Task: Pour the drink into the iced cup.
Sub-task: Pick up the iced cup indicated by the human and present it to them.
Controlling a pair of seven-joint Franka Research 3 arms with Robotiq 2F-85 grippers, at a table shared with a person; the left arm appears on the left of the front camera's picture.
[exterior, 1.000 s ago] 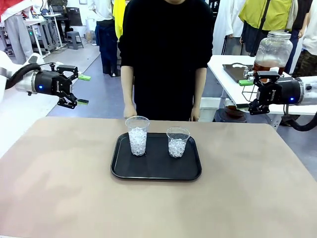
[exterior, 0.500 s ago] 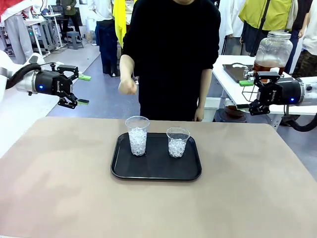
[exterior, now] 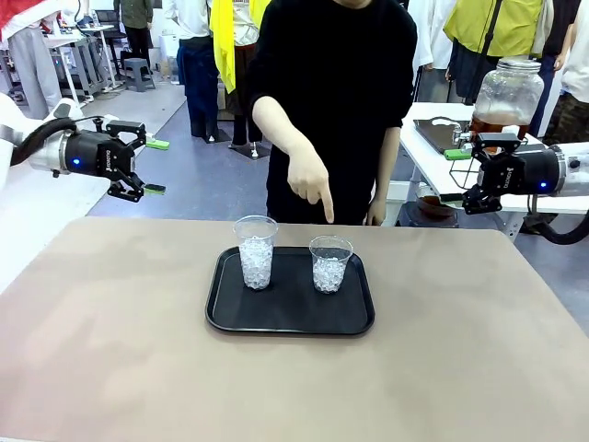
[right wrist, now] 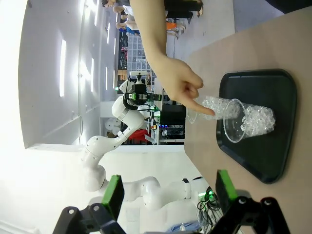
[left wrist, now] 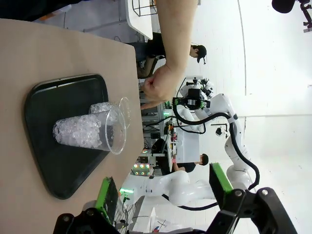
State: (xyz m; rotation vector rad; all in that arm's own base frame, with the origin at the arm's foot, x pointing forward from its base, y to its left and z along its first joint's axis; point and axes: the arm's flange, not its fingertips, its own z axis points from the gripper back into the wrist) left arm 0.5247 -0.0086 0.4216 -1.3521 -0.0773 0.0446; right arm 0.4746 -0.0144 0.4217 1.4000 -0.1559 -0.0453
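While both arms reach in from the table's sides, my left claw stands wide open above the left part of the table, nothing between its green pads. The right claw is equally wide and empty above the right part. Just behind the right claw is a lidded glass jar. The drink shows as a thin amber band low in it, largely masked by the gripper body, and a small spigot shows at the jar's lower left. At mid-table a black tray carries a taller iced cup and a shorter iced cup, standing apart. The person's hand points down, fingertip just above the shorter cup's rim. From my left wrist, the shorter cup is mostly hidden behind the taller.
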